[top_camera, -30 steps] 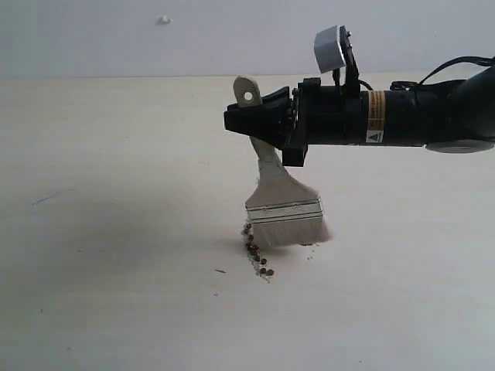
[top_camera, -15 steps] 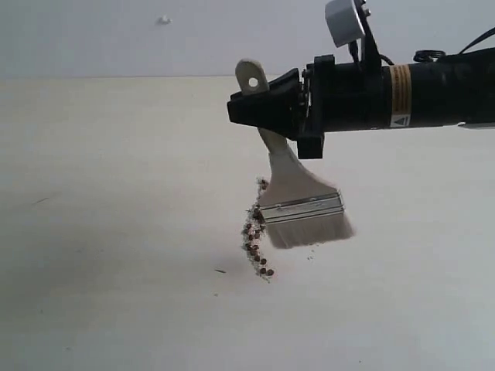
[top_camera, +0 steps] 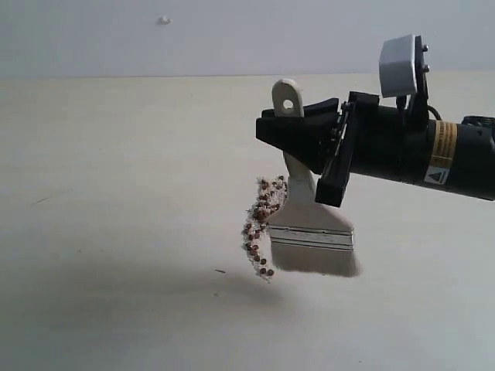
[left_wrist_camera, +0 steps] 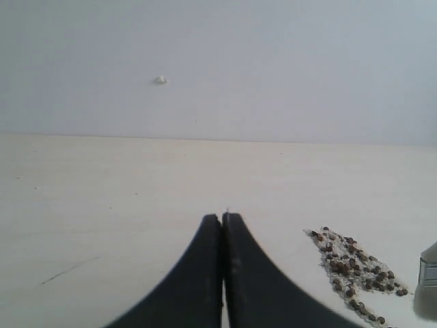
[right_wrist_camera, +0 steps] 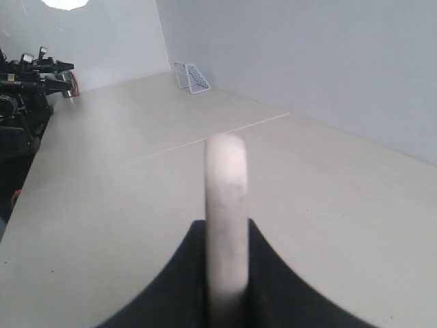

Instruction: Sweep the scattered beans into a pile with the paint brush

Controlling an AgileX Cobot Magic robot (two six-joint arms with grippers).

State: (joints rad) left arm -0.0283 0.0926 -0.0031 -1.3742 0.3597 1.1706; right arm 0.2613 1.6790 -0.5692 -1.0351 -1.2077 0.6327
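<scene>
The paint brush (top_camera: 309,224) hangs upright over the pale table, its cream handle clamped in my right gripper (top_camera: 271,130), which is shut on it. Its silver ferrule and whitish bristles (top_camera: 315,259) point down to the table just right of the beans. The beans (top_camera: 259,224) lie in a narrow curved pile of reddish-brown dots with whitish grains. In the right wrist view the handle (right_wrist_camera: 227,219) stands between the black jaws of the right gripper (right_wrist_camera: 227,229). My left gripper (left_wrist_camera: 222,217) is shut and empty, with the pile (left_wrist_camera: 351,270) to one side of it; it does not show in the exterior view.
A pale wall rises behind the table (top_camera: 116,193). A small dark fleck (top_camera: 220,271) lies on the table left of the pile. In the right wrist view a white grid-like object (right_wrist_camera: 191,76) stands at the far wall, and dark equipment (right_wrist_camera: 24,102) sits beside the table.
My right arm has moved right with the brush, away from the beans. The upper part of the bean pile, hidden behind the brush before, now shows.
</scene>
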